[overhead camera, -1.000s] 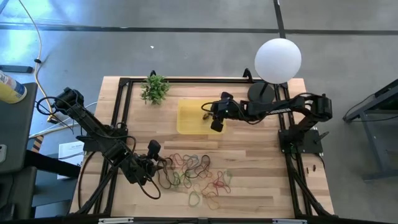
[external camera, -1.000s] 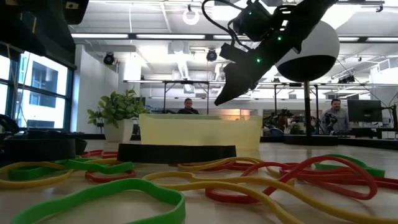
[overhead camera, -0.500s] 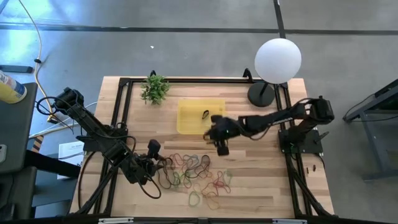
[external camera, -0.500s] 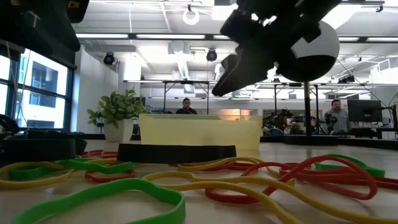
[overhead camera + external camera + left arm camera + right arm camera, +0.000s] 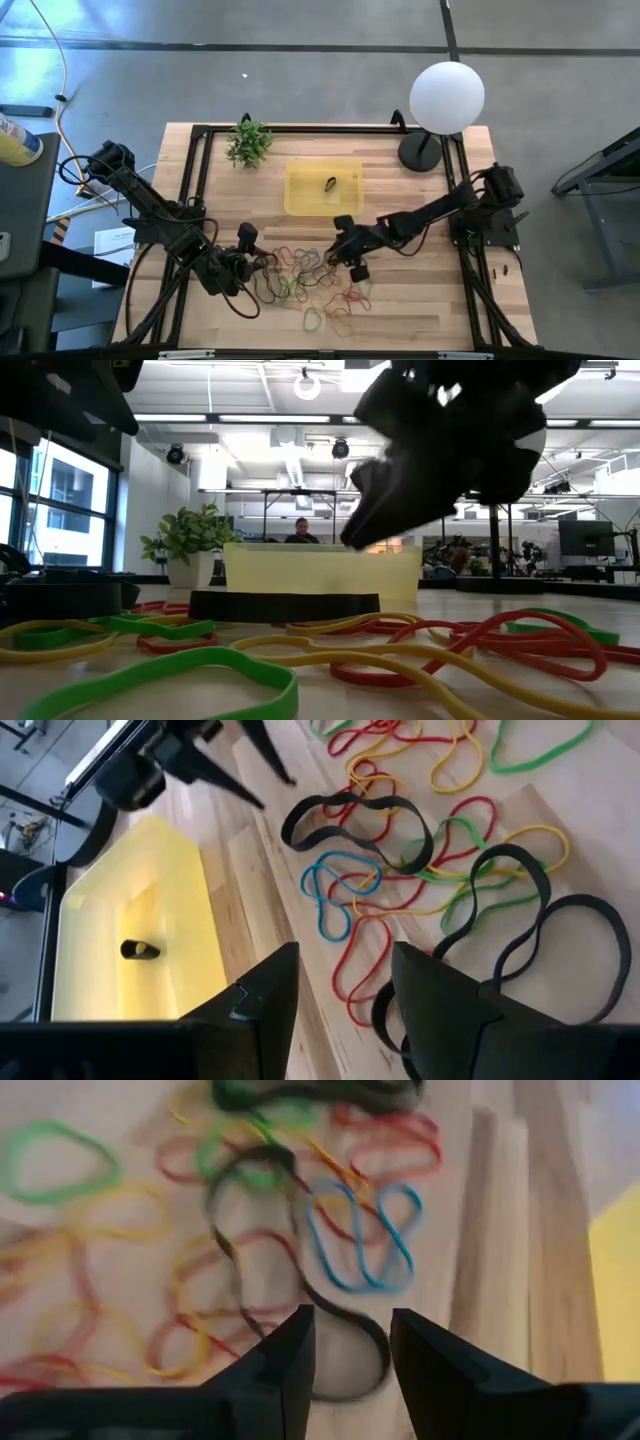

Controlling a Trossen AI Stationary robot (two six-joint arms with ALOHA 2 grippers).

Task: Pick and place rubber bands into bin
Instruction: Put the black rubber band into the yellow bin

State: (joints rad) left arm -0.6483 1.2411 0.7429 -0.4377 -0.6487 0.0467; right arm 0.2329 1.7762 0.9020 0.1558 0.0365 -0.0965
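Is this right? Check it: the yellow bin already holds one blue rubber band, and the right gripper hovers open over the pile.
Not quite. The band in the bin is black, not blue, as the high view shows. The right gripper does hover open over the pile.

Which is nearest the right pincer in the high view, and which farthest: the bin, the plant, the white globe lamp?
From the right pincer, over the rubber bands:
1. The bin, just behind it at the table's middle.
2. The plant, back left corner.
3. The white globe lamp, back right; close to the plant's distance, slightly farther.
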